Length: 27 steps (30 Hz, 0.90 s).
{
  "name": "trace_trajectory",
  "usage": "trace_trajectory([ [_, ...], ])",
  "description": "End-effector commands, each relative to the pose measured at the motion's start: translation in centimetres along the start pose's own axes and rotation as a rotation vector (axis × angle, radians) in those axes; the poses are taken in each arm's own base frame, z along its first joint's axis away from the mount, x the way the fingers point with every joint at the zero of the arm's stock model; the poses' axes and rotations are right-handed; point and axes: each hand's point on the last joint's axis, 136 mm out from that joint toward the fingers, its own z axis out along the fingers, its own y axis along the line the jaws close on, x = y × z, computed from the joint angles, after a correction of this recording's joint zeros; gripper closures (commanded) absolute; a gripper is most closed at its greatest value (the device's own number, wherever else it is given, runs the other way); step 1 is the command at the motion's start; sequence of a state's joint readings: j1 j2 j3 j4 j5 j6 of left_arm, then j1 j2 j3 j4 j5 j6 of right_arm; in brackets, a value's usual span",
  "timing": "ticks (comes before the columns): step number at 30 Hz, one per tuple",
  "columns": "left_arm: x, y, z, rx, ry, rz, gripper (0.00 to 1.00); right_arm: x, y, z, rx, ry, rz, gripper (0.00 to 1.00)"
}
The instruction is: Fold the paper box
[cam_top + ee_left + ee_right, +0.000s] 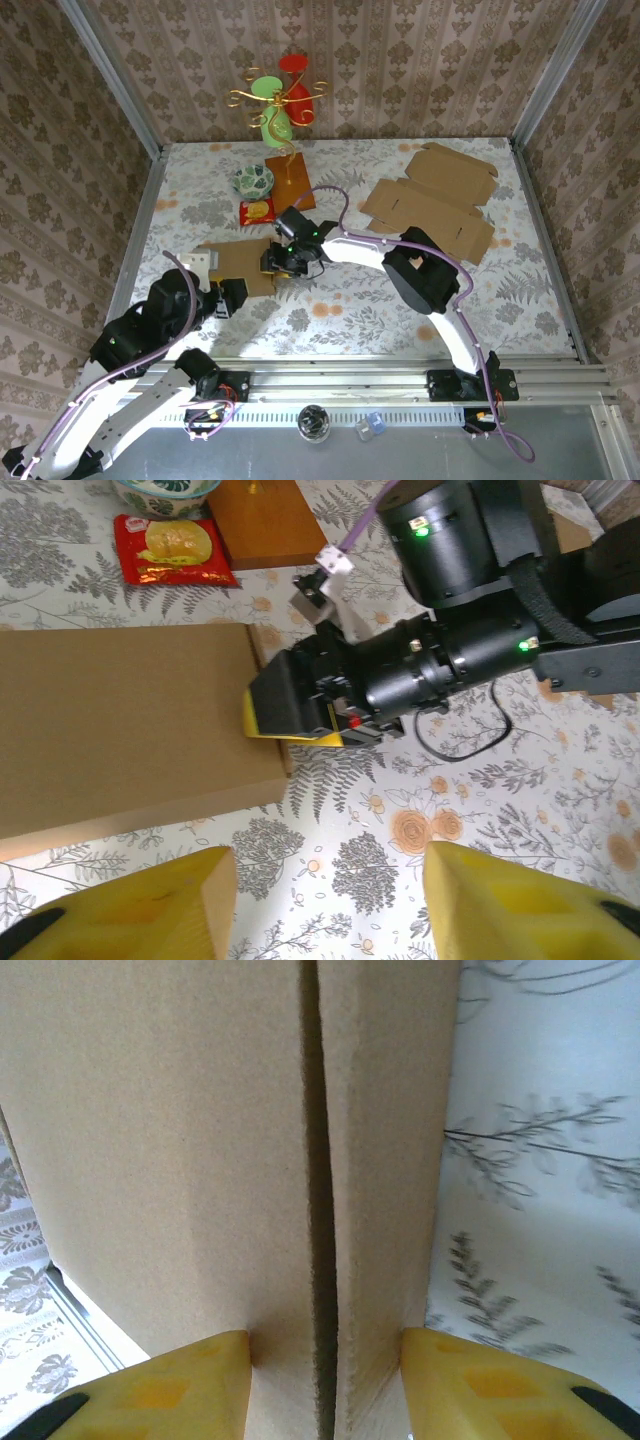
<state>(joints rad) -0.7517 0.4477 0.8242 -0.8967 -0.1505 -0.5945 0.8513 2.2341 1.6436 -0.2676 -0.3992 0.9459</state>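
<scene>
Right wrist view, right end effector point(325, 1352) clamping paper box point(180, 1140) edge, left end effector point(328, 870) spread wide nearby.

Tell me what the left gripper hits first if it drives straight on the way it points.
Likely the bare table just ahead of the open left gripper. If it clears that, it meets the near corner of the box, where the right gripper is clamped. Depth is unclear.

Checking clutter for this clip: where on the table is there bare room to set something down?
Bare cloth lies near right, between the flat cardboard sheet, the right arm and the front rail. Also far left, beside the bowl. Crowded: bowl, snack packet, wooden base, folded box.
</scene>
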Motion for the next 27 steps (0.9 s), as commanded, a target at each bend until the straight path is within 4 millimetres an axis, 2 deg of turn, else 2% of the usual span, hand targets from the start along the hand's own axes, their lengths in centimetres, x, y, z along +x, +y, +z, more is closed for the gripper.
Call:
trace_trajectory([
  [1,-0.2,-0.8,-0.5,0.043,0.006,0.049,0.42,0.5,-0.6,1.9,0.037,0.015,0.029,0.55],
  [4,-0.1,-1.7,-0.1,0.094,0.003,0.068,0.3,0.8,-0.1,2.5,0.034,0.025,0.027,0.55],
  [6,-0.7,-2.7,0.2,0.156,-0.049,0.063,0.17,0.8,-0.1,2.5,0.033,0.023,0.033,0.54],
  [9,-1.3,-2.5,0.5,0.191,-0.158,-0.011,0.0,0.4,0.7,1.5,0.026,-0.003,0.016,0.52],
  [11,-1.8,-2.2,0.7,0.201,-0.217,-0.052,0.0,-0.2,1.6,-0.3,0.023,-0.042,-0.017,0.51],
  [14,-1.7,-2.3,2.0,0.192,-0.198,-0.066,0.0,-0.8,2.2,-3.4,0.054,-0.101,-0.071,0.5],
  [19,-1.8,-4.5,5.1,0.208,-0.07,0.004,0.02,-2.1,1.0,-9.2,0.055,-0.202,-0.048,0.48],
  [22,-2.4,-5.8,7.1,0.208,-0.006,0.048,0.07,-3.3,-0.8,-13.2,0.061,-0.268,-0.007,0.48],
  [25,-2.6,-7.0,9.8,0.207,0.067,0.003,0.14,-4.7,-4.2,-17.1,0.064,-0.335,0.086,0.48],
  [27,-2.8,-7.8,11.7,0.207,0.092,-0.058,0.22,-5.5,-7.4,-19.7,0.074,-0.382,0.18,0.48],
])
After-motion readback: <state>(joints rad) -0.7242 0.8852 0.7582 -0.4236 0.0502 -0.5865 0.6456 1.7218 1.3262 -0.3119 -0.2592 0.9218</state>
